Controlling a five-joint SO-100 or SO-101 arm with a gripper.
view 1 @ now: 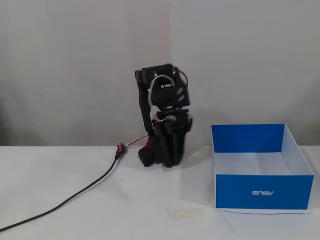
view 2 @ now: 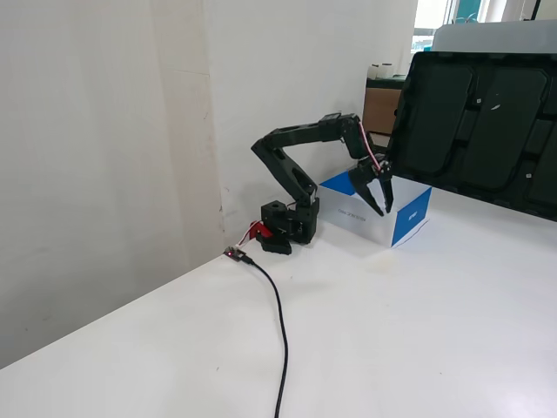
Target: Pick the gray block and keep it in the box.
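The box (view 1: 262, 191) is blue cardboard with a white inside and stands on the white table at the right; it also shows in the other fixed view as the box (view 2: 411, 216). My gripper (view 1: 171, 161) hangs in front of the arm's base, left of the box, pointing down and toward the camera. From the side, the gripper (view 2: 380, 207) is shut in front of the box's near wall, with nothing between its fingers. The gray block shows in neither view; the box's front wall hides most of its floor.
A black cable (view 1: 75, 198) with a red-lit plug (view 1: 119, 148) runs from the arm base (view 1: 161, 155) to the table's front left. A strip of pale tape (view 1: 186, 212) lies before the box. A dark panel (view 2: 479, 131) leans behind the box.
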